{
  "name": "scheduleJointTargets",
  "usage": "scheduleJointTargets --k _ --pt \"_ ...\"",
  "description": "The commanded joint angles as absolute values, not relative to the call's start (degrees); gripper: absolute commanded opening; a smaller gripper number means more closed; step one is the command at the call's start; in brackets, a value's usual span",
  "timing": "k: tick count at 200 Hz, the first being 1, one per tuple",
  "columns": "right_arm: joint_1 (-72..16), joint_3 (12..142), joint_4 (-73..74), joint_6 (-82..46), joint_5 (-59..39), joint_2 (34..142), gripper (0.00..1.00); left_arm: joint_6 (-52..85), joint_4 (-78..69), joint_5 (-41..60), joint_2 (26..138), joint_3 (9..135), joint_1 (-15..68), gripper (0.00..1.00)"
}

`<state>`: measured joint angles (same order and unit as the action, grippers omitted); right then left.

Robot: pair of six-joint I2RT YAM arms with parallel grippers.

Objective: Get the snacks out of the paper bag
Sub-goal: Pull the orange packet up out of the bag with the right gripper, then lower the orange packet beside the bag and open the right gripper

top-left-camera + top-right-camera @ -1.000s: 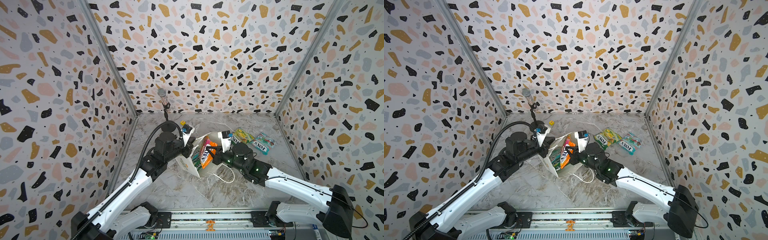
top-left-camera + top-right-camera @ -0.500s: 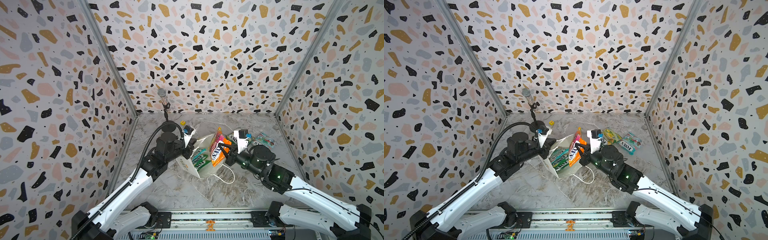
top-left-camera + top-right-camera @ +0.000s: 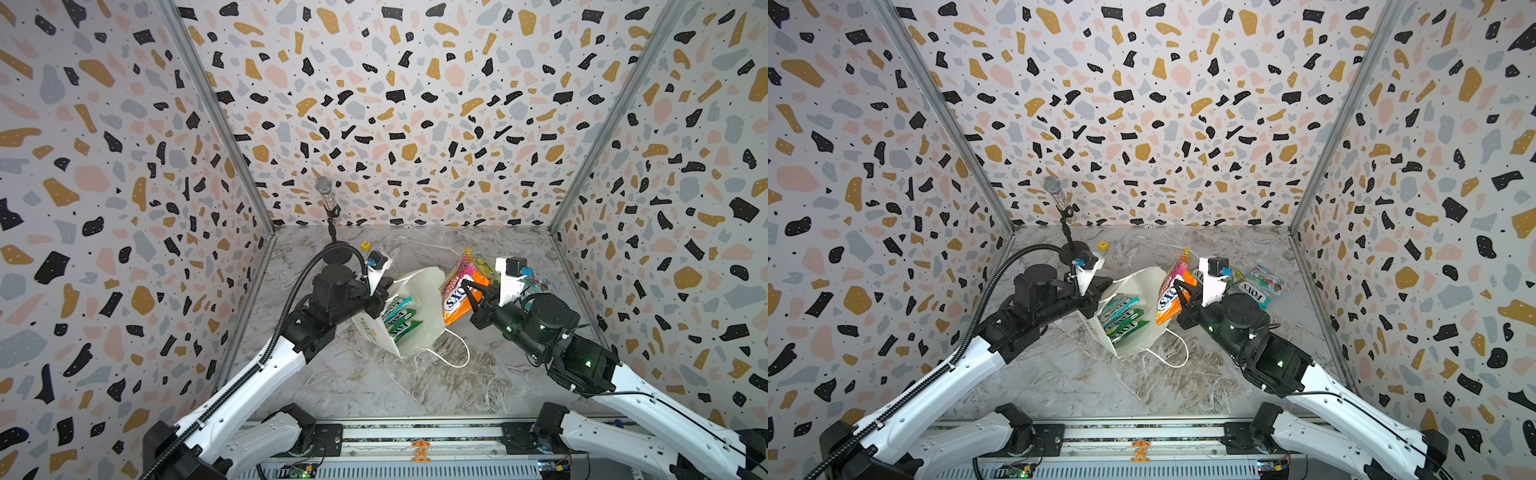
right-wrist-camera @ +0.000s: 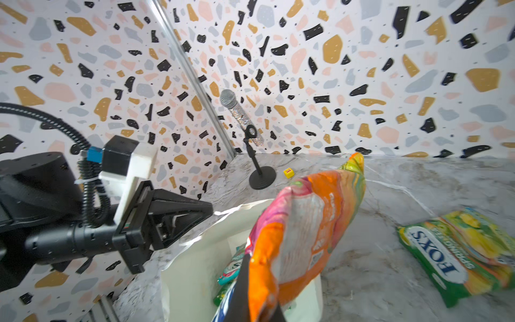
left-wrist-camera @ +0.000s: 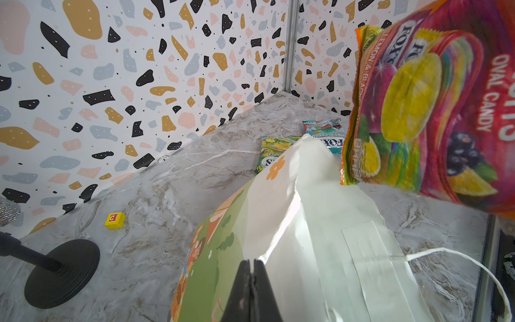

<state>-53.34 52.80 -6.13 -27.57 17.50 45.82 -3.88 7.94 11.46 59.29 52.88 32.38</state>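
Observation:
The white paper bag [image 3: 424, 291] [image 3: 1142, 282] leans open at mid-table. My left gripper [image 3: 385, 289] [image 5: 252, 264] is shut on its rim. Teal and green snacks [image 3: 399, 318] [image 3: 1121, 320] [image 4: 231, 267] lie inside it. My right gripper [image 3: 471, 297] [image 4: 259, 301] is shut on the right edge of an orange-pink pouch [image 3: 459, 291] [image 3: 1169, 291] [image 5: 434, 111], which hangs upright in the air just right of the bag's mouth. A green-yellow pouch [image 4: 459, 251] [image 5: 274, 152] and a teal-red pouch [image 3: 1260, 286] [image 5: 323, 133] lie flat on the table behind my right arm.
A microphone on a black stand [image 3: 326, 197] rises at the back left, its round base [image 3: 338, 257] behind my left wrist. A small yellow cube [image 3: 365, 245] sits beside it. The bag's cord handle [image 3: 453, 357] loops onto the marble in front. Walls close three sides.
My right gripper has drawn the orange-pink pouch up out of the bag and carried it to the right. The left gripper has kept its hold on the bag's rim.

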Motion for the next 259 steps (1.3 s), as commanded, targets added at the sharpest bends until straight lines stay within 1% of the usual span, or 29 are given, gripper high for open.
scheduleJointTargets --k 1,25,48,76,105,144,200,216,259 --pt "-51.0 55.4 -10.8 -28.0 26.1 43.7 0.00 -4.8 7.3 11.3 59.3 54.3 32.6 0.00" --pt "-44.0 54.3 -14.2 -29.1 23.7 43.2 0.00 -4.7 7.2 11.4 59.3 54.3 32.6 0.00" --pt "-36.4 51.5 -14.5 -29.3 17.9 43.0 0.00 -4.7 7.2 11.4 59.2 54.3 32.6 0.00" --pt "-28.2 47.5 -13.4 -29.3 9.1 44.6 0.00 -4.7 7.2 11.2 59.2 54.3 32.6 0.00" --pt "-22.3 43.4 -9.6 -29.4 -1.0 48.2 0.00 -4.6 6.9 11.7 59.2 54.1 32.6 0.00" --pt "-19.6 40.8 -2.2 -28.1 -12.9 55.4 0.00 -4.6 6.8 11.5 59.0 54.1 32.7 0.00" --pt "-18.7 39.5 14.1 -29.9 -31.5 69.4 0.00 -4.8 6.9 11.1 58.5 54.1 32.7 0.00" --pt "-18.6 39.9 17.2 -30.9 -34.6 73.1 0.00 -4.9 6.9 10.9 58.4 54.1 32.7 0.00" --pt "-17.0 39.1 21.7 -31.7 -38.8 81.0 0.00 -5.0 7.0 10.8 58.3 54.1 32.7 0.00"
